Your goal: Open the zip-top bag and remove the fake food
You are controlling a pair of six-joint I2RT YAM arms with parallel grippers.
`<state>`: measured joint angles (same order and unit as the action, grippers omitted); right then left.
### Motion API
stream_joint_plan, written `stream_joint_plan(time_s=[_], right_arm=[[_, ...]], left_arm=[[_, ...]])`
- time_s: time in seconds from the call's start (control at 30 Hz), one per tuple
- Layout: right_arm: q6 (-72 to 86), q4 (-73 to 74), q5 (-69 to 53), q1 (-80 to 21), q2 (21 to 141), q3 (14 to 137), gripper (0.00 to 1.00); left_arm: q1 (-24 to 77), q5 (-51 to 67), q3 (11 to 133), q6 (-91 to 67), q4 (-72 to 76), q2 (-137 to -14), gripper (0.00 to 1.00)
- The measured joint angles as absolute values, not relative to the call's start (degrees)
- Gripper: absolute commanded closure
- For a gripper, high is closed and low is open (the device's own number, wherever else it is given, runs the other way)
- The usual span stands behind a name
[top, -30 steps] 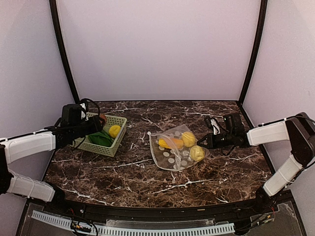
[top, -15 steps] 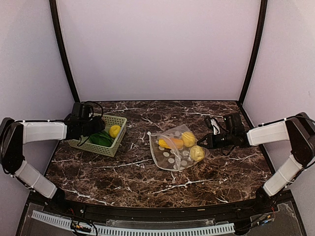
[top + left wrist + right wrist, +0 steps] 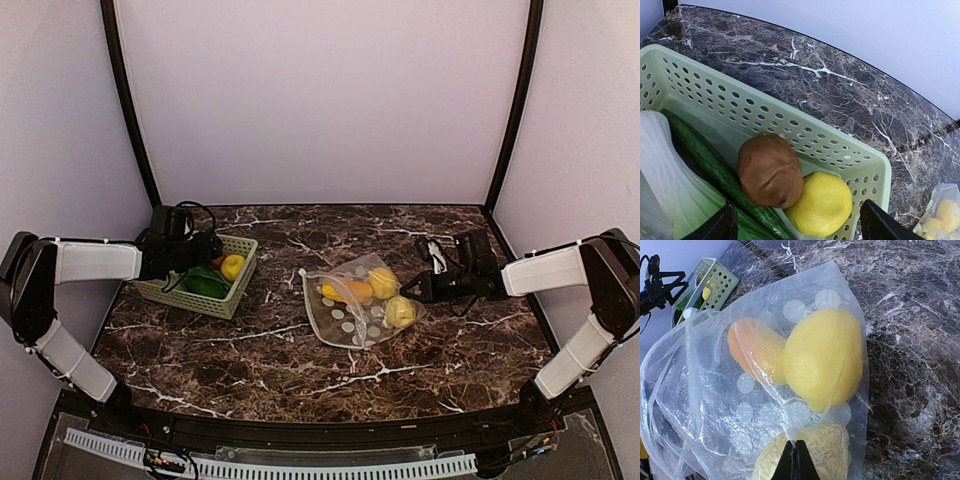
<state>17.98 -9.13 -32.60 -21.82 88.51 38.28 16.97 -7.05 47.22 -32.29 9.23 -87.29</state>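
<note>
Marble table fills lower half of top view. zip-top bag lies flat at centre frame, slack. Green basket sits centre-left, well apart from the bag.

L gripper hangs over the basket, jaws wide, nothing btwn them. R gripper is closed, pinching bag film at its right edge.

fake food: in the bag, a lemon, an orange piece and a pale netted one. In the basket, a cucumber, a brown potato-like piece and a 2nd lemon.

Step, as I read it: unloading, approx. halfway. Next: L lowers into the basket and closes while R pins the film. Can't tell how wide the bag mouth gapes.
</note>
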Motion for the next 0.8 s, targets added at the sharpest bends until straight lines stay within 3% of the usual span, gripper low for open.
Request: stream_joint_plan(time_s=[0.2, 0.47, 0.8], right_arm=[[18.06, -9.13, -32.95, -21.8, 88.51, 38.28, 1.0], [18.09, -9.02, -33.17, -21.71, 88.49, 38.28, 1.0], [18.09, -7.73, -33.23, -21.71, 87.72, 38.2, 1.0]], left_arm=[[18.83, -5.43, 43.99, -28.77, 12.56, -81.89, 0.19], [30.24, -4.6, 35.09, -20.58, 21.54, -72.95, 0.22], [42.72, 0.23, 29.65, -6.81, 28.64, -74.08, 0.23]])
